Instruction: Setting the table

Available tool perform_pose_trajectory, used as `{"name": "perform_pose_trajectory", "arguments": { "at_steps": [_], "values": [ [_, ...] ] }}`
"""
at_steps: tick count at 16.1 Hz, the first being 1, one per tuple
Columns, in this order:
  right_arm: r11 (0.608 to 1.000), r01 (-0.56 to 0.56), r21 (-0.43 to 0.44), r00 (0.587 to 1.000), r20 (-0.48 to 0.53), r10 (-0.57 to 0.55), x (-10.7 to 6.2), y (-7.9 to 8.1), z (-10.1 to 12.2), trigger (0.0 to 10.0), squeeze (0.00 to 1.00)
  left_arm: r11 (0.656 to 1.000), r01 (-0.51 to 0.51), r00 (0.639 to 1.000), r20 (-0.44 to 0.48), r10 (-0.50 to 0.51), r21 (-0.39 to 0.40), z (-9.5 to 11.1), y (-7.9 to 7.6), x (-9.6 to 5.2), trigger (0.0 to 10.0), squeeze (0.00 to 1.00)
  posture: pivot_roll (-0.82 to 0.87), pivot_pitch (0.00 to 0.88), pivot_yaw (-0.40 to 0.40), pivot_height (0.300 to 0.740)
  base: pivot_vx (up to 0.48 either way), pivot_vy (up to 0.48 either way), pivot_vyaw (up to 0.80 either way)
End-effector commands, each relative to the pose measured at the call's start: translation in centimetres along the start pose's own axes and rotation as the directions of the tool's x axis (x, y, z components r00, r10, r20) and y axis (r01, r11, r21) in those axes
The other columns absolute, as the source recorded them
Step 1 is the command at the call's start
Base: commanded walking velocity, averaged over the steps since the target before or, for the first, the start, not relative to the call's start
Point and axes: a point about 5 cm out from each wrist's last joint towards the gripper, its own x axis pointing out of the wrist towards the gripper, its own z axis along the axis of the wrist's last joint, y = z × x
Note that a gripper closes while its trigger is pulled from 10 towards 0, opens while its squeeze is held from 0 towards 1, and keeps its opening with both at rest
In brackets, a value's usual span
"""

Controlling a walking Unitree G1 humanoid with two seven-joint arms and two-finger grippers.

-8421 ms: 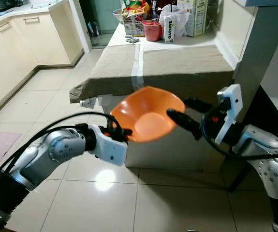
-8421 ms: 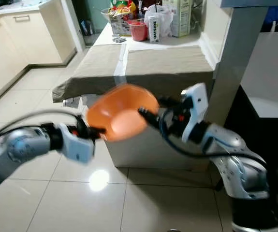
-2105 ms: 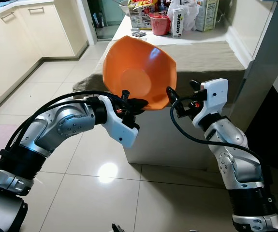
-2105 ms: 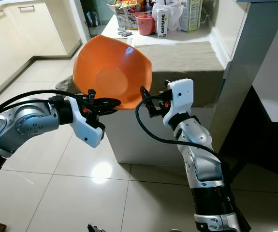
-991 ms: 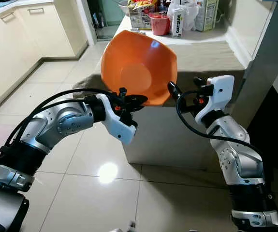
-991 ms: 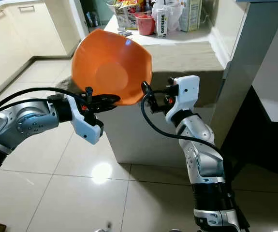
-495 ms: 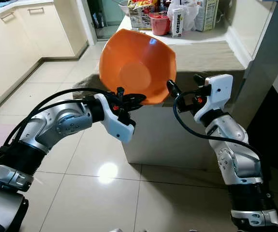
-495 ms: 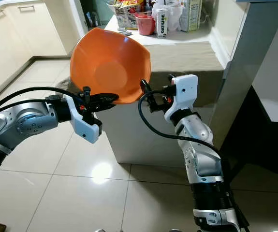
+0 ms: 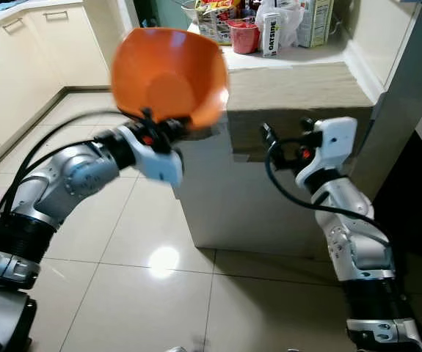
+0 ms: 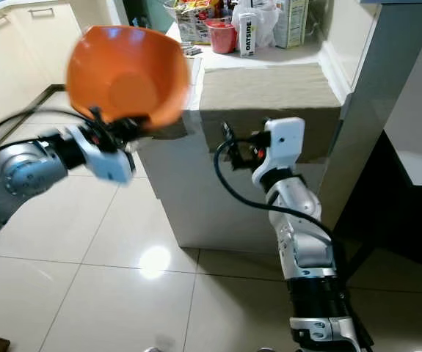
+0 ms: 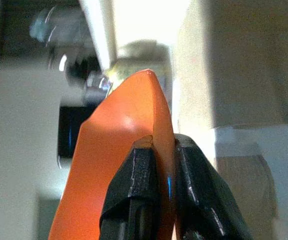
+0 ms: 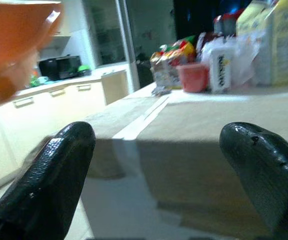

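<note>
Nearest the robot, the right claw (image 10: 226,144) hangs in front of the white side of the worktop (image 9: 299,81), its two black fingers (image 12: 58,165) spread wide apart and holding nothing. To its left the left claw (image 9: 168,126) is pressed together on the lower rim of the orange bowl (image 9: 168,73), which it holds up in the air, tilted so that its hollow faces the robot's head; the left wrist view shows both fingertips (image 11: 138,185) pinching the thin orange wall between them. The bowl is carried just off the near left corner of the worktop, above the tiled floor (image 9: 144,249), and touches nothing else. Beyond it, the olive-brown cloths (image 10: 269,81) lie spread over the near part of the worktop with no dish on them. At the far end stand a red tub (image 9: 241,35), a white carton (image 9: 270,34) and bags of groceries (image 10: 192,18). Judging by this, the table setting is at an early stage: the bowl is in hand but not yet put down, and it looks as if it has to be brought over a cloth, levelled and released.
</note>
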Motion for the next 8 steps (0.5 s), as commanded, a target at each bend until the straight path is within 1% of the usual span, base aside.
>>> {"name": "perform_pose_trajectory", "arguments": {
  "at_steps": [1, 2, 3, 4, 5, 6, 7, 8],
  "values": [
    [0.997, 0.016, -0.076, 1.0, -0.005, -0.016, -0.4, -0.2, -0.4, 10.0, 0.0, 0.958, -0.181, 0.972, -0.189, 0.14, -0.222, -3.0, 1.5, -1.8, 0.0, 0.0, -0.13, 0.0, 0.13, 0.736, 0.0, 0.0, 0.0],
    [0.984, 0.034, -0.176, 0.998, -0.038, -0.041, -0.8, -0.3, -1.4, 10.0, 0.0, 0.855, -0.314, 0.929, -0.319, 0.187, -0.413, -4.7, 1.2, -3.2, 0.0, 0.0, -0.13, 0.0, 0.132, 0.736, 0.0, 0.0, 0.0],
    [0.969, 0.055, -0.24, 0.995, -0.064, -0.072, -1.3, -0.5, -2.3, 10.0, 0.0, 0.742, -0.413, 0.889, -0.408, 0.205, -0.527, -5.5, 0.5, -4.4, 0.0, 0.0, -0.13, 0.0, 0.132, 0.736, 0.0, 0.0, 0.0],
    [0.958, 0.067, -0.278, 0.992, -0.081, -0.093, -1.7, -0.7, -3.0, 10.0, 0.0, 0.656, -0.473, 0.863, -0.459, 0.211, -0.588, -5.7, 0.0, -5.2, 0.0, 0.0, -0.13, 0.0, 0.131, 0.736, 0.0, 0.0, 0.0],
    [0.95, 0.093, -0.298, 0.985, -0.113, -0.132, -2.7, -0.7, -4.2, 10.0, 0.0, 0.545, -0.535, 0.835, -0.503, 0.222, -0.646, -4.8, -1.3, -6.3, 0.0, 0.0, -0.12, 0.0, 0.126, 0.736, 0.0, 0.0, 0.0],
    [0.946, 0.099, -0.308, 0.981, -0.129, -0.144, -3.5, -0.6, -4.8, 10.0, 0.0, 0.492, -0.562, 0.819, -0.528, 0.224, -0.665, -4.0, -2.3, -6.9, 0.0, 0.0, -0.11, 0.0, 0.123, 0.736, 0.0, 0.0, 0.0],
    [0.949, 0.111, -0.296, 0.977, -0.143, -0.158, -4.0, -0.5, -5.4, 10.0, 0.0, 0.428, -0.583, 0.808, -0.547, 0.217, -0.69, -3.4, -3.0, -7.2, 0.0, 0.0, -0.1, 0.0, 0.118, 0.736, 0.0, 0.0, 0.0],
    [0.95, 0.106, -0.295, 0.973, -0.165, -0.16, -4.8, -0.1, -6.2, 10.0, 0.0, 0.354, -0.598, 0.799, -0.569, 0.195, -0.719, -2.2, -4.3, -7.6, 0.0, 0.0, -0.1, 0.0, 0.112, 0.736, 0.0, 0.0, 0.0]
  ]
}}
